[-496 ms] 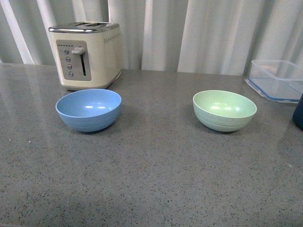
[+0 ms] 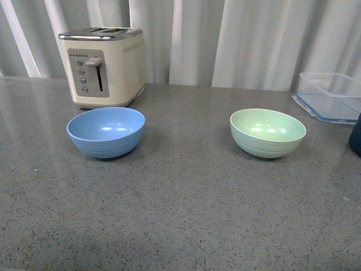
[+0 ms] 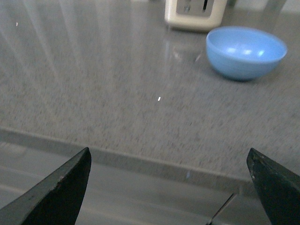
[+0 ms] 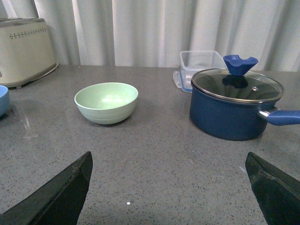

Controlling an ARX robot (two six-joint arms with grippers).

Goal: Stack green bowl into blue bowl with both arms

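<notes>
An empty blue bowl (image 2: pixel 105 131) sat at the left of the counter (image 2: pixel 180 214), and an empty green bowl (image 2: pixel 268 132) stood well apart at the right. The left gripper (image 3: pixel 168 157) and right gripper (image 4: pixel 168 159) gaped wide, holding nothing.

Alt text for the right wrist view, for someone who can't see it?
An empty green bowl stands upright on a grey counter, a lidded blue pot apart from it, a clear container behind the pot. The open right gripper frames the shot.

Mint-green bowl (image 2: pixel 268 132), sky-blue bowl (image 2: pixel 105 131) (both faintly ridged), cream toaster (image 2: pixel 104 65), speckled grey counter (image 2: pixel 186 203).
</notes>
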